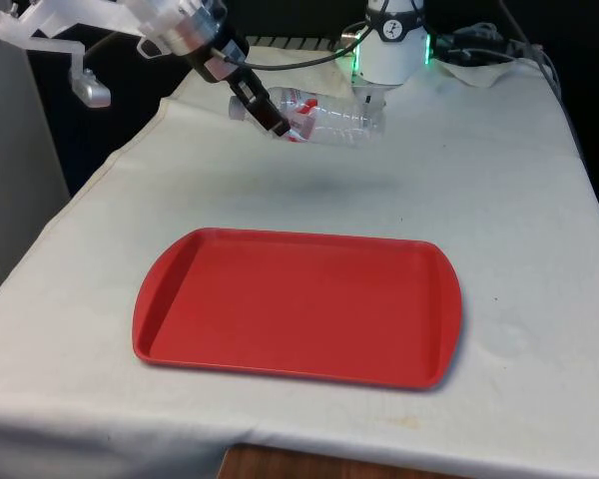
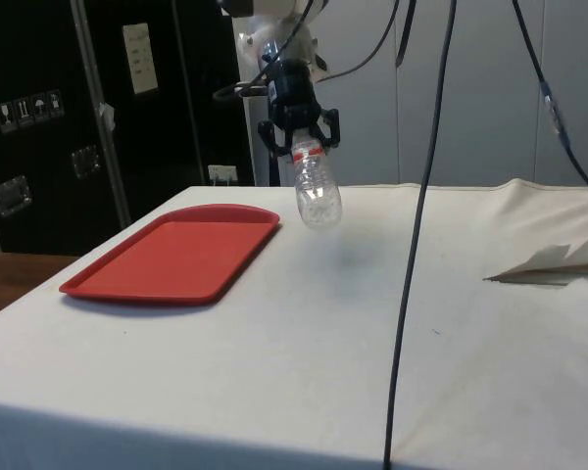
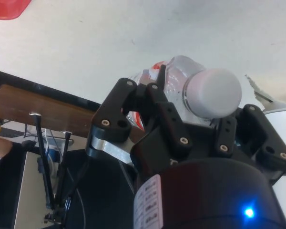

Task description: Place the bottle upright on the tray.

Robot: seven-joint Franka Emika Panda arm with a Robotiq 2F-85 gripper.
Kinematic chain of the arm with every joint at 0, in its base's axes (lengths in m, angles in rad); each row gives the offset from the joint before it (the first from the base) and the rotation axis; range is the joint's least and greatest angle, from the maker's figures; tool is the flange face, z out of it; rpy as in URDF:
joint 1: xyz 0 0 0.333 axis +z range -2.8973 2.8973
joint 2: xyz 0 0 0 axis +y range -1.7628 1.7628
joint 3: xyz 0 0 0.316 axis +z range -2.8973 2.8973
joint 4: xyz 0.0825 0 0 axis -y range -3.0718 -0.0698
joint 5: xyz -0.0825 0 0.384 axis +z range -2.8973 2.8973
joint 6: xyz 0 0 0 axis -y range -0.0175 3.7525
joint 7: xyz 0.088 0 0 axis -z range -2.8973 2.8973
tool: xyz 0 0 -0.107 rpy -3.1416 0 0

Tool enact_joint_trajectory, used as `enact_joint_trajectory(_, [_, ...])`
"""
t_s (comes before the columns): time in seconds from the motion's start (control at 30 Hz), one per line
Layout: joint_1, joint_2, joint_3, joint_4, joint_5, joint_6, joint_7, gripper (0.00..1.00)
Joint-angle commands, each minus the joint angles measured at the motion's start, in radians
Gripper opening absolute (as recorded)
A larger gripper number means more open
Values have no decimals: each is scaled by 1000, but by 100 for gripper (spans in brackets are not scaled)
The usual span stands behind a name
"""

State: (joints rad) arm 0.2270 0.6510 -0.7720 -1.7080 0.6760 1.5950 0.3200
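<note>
I have the gripper (image 1: 263, 108) up in the air over the far part of the table (image 1: 499, 200), its two black fingers (image 2: 279, 137) clamped on the neck end of the clear plastic bottle (image 1: 329, 120). In the side view the gripper (image 2: 300, 140) hangs above the cloth with the bottle (image 2: 317, 191) dangling below it, cap end up between the fingers, base pointing down and tilted a little away from the vertical; it touches nothing but the gripper. In the front view the bottle looks closer to lying sideways, its body stretching towards the front view's right from the fingers, with a red-and-white label near the grip. Through the wrist camera I see the white cap (image 3: 212, 92) poking out between the fingers (image 3: 168, 118), which sit tight on either side of the neck. The red tray (image 1: 298, 305) lies flat on the cloth nearer the front camera, well apart from the bottle, with nothing on it.
</note>
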Motion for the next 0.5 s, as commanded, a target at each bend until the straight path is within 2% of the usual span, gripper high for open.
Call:
enact_joint_trajectory(0.0, [5, -6, -3, -6, -1, 9, 0, 31])
enact_joint_trajectory(0.13, [0, 0, 0, 0, 0, -1, 0, 31])
enact_joint_trajectory(0.47, [-1, 0, -2, 7, 0, -5, 1, 31])
